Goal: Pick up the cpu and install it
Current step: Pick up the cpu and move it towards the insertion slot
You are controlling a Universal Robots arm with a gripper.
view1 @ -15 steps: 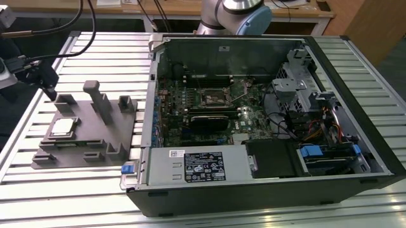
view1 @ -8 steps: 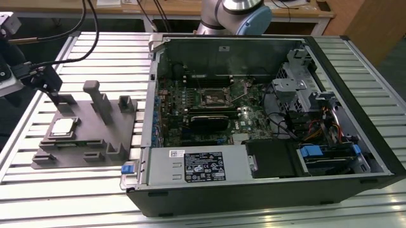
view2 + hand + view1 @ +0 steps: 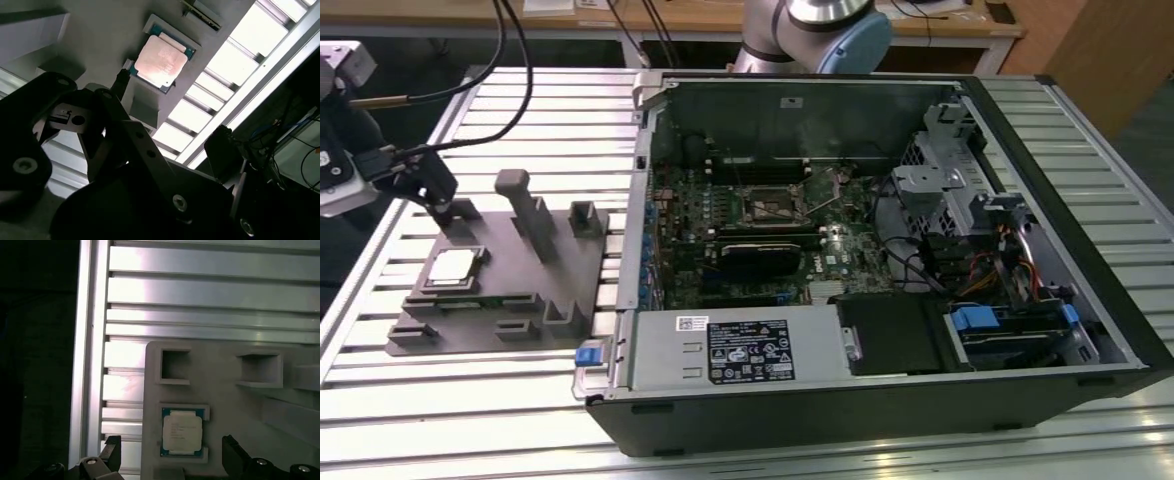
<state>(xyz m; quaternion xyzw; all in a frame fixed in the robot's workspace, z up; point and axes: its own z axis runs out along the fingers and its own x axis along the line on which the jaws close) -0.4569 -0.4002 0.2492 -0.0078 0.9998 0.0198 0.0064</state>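
The cpu [image 3: 454, 268], a small square chip with a silvery top plate, lies flat in a recess of the grey plastic tray [image 3: 520, 300] at the exterior view's left. My gripper [image 3: 438, 195] hovers above the tray's far left part, a little beyond the cpu and not touching it. In the first wrist view the cpu [image 3: 182, 432] sits between my two dark fingertips [image 3: 113, 449], which stand wide apart, so the gripper [image 3: 171, 442] is open and holds nothing. The second wrist view also shows the cpu [image 3: 161, 61] past the finger linkage. The motherboard's square socket [image 3: 767, 205] is inside the open computer case.
The open computer case [image 3: 881, 400] fills the exterior view's middle and right, with cables, drive bays and a power supply [image 3: 734, 350] inside. Upright posts [image 3: 520, 200] rise from the tray near my gripper. Everything rests on a slatted aluminium table [image 3: 480, 400].
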